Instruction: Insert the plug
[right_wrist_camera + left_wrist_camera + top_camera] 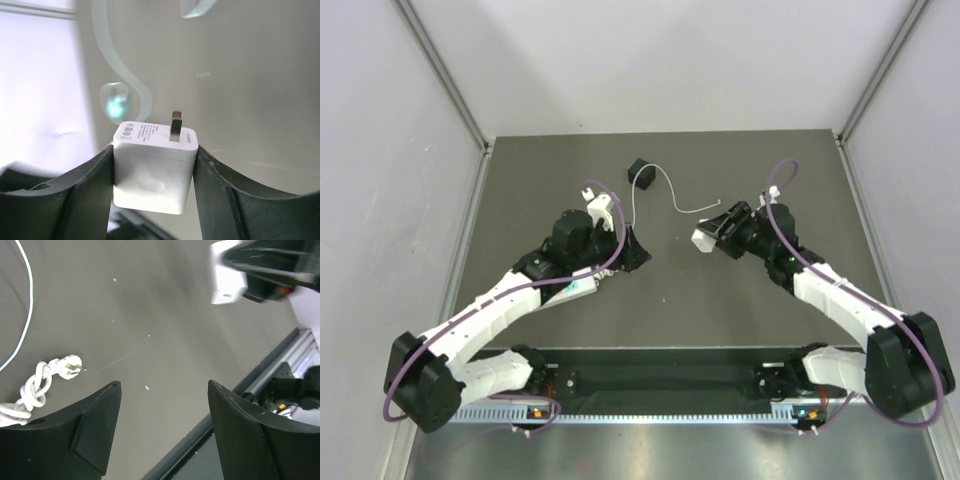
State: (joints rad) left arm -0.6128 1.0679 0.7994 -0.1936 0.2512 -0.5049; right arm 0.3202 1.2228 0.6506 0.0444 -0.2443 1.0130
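Observation:
The plug (pixel 642 172), a small black cube, lies at the back centre of the mat, and its thin pale wire (pixel 672 195) curls to the right. Part of the wire shows in the left wrist view (pixel 27 305). My right gripper (pixel 712 238) is shut on a white cube charger (pixel 152 172) with metal prongs pointing away, held above the mat. The charger also shows in the left wrist view (pixel 227 277). My left gripper (pixel 632 255) is open and empty (pixel 165 390), held well above bare mat, below and left of the black plug.
A short coiled white cord (pixel 35 390) with its own pronged end (pixel 70 366) lies by the left gripper's left finger. A white flat object (pixel 575 288) shows partly under the left arm. A black rail (pixel 660 380) runs along the mat's near edge.

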